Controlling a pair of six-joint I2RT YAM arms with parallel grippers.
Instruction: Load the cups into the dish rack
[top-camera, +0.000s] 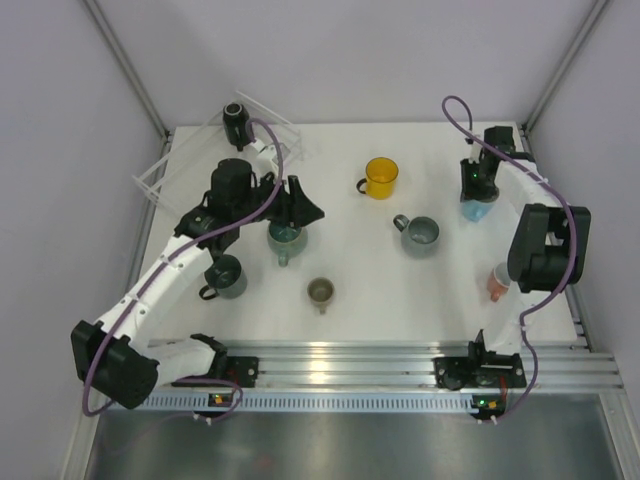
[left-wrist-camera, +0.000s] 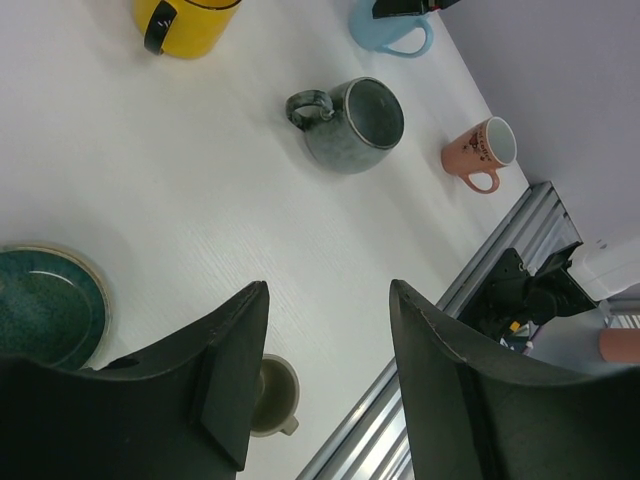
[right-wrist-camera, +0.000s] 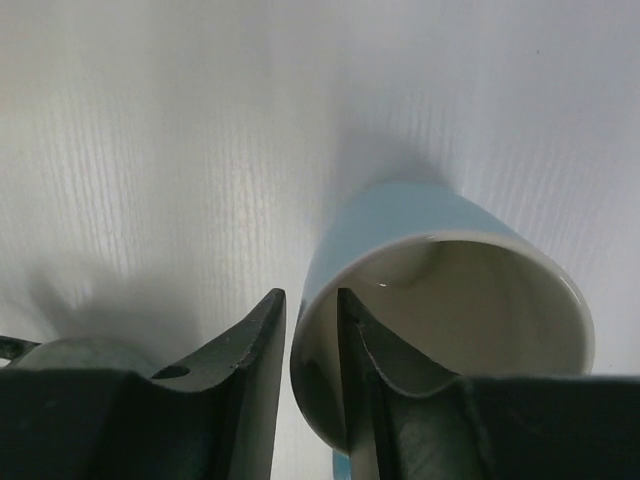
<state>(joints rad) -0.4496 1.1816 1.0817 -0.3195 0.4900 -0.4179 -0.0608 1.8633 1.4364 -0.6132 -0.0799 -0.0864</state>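
Note:
My right gripper (right-wrist-camera: 310, 295) is pinched on the rim wall of the light blue cup (right-wrist-camera: 420, 215), one finger inside and one outside; the outer tip is a hair off the wall. In the top view the gripper (top-camera: 478, 195) is at the far right with the cup (top-camera: 476, 211) on the table. My left gripper (top-camera: 300, 205) hovers open and empty beside the teal cup (top-camera: 285, 238). The clear dish rack (top-camera: 165, 170) at the back left holds a black cup (top-camera: 235, 113). Loose on the table are yellow (top-camera: 381, 177), grey-blue (top-camera: 420, 235), dark green (top-camera: 226, 277), olive (top-camera: 320, 291) and salmon (top-camera: 497, 283) cups.
The left wrist view looks down between its fingers (left-wrist-camera: 230, 370) at the olive cup (left-wrist-camera: 272, 395), with the teal cup (left-wrist-camera: 45, 305) at its left. A metal rail (top-camera: 330, 365) runs along the near table edge. Side walls close in left and right.

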